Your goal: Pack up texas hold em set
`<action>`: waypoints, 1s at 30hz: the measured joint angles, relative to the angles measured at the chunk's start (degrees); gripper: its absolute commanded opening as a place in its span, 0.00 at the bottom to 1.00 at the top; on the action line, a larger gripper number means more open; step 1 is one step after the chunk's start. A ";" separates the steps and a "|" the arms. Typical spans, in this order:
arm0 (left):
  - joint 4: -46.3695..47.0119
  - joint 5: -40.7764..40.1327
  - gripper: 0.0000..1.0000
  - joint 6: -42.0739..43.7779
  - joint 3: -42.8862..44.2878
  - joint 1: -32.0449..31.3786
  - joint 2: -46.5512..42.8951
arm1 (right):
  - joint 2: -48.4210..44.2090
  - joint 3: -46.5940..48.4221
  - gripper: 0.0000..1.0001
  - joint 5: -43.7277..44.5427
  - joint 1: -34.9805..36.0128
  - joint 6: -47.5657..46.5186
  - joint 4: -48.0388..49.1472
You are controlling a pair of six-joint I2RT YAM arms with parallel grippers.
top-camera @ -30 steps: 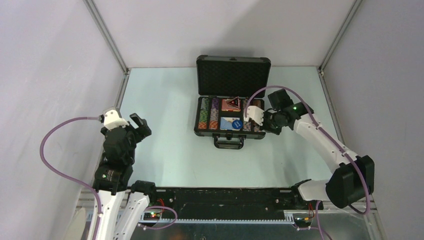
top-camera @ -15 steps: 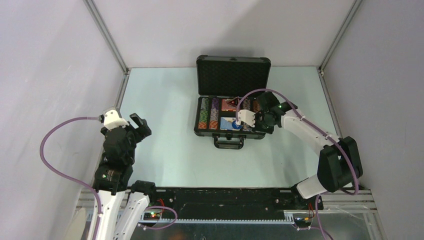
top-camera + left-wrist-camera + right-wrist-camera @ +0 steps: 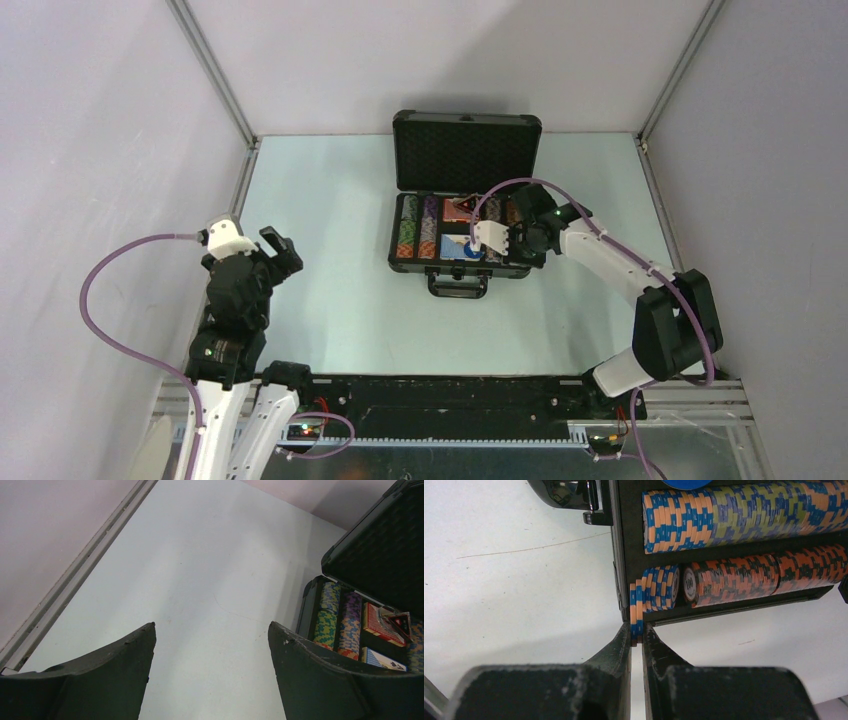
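The black briefcase (image 3: 412, 266) lies open at the table's far middle, lid (image 3: 466, 152) upright, with rows of multicoloured chips (image 3: 405, 238), a red card deck (image 3: 458, 210) and a blue-backed deck (image 3: 457, 246) inside. My right gripper (image 3: 637, 632) is shut on two orange-and-blue chips (image 3: 637, 607), held on edge at the end of a short row (image 3: 659, 587) by the case wall (image 3: 626, 545). A blue button (image 3: 686, 483) shows above a long chip row (image 3: 744, 505). My left gripper (image 3: 211, 625) stands open and empty, far left of the case (image 3: 311, 605).
The case's handle (image 3: 458, 287) points toward the arms. A dark triangular marker (image 3: 400, 622) rests on the red deck (image 3: 376, 625). Metal rails (image 3: 245, 170) edge the table on the left and right, with walls all round. My right arm (image 3: 620, 262) reaches in from the right.
My right arm has come down over the case's right end with its elbow drawn in, then nearly stopped. The left arm has not moved.
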 measured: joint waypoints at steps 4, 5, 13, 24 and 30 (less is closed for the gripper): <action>0.00 0.02 0.87 0.00 0.00 0.00 0.00 | -0.04 0.00 0.00 -1.20 0.04 -0.02 -0.17; 0.00 0.00 0.87 0.00 -0.02 0.00 0.00 | -0.09 0.00 0.00 -1.49 0.09 -0.02 -0.31; 0.00 0.02 0.87 0.00 0.00 0.00 0.00 | 0.13 0.00 0.00 -1.77 0.11 -0.17 -1.42; 0.00 0.00 0.87 0.00 0.00 0.00 0.00 | 1.73 -0.02 0.00 2.01 0.09 0.31 0.63; 0.00 0.00 0.87 0.00 0.00 0.00 0.07 | 1.70 -0.02 0.00 3.54 -0.02 0.52 1.73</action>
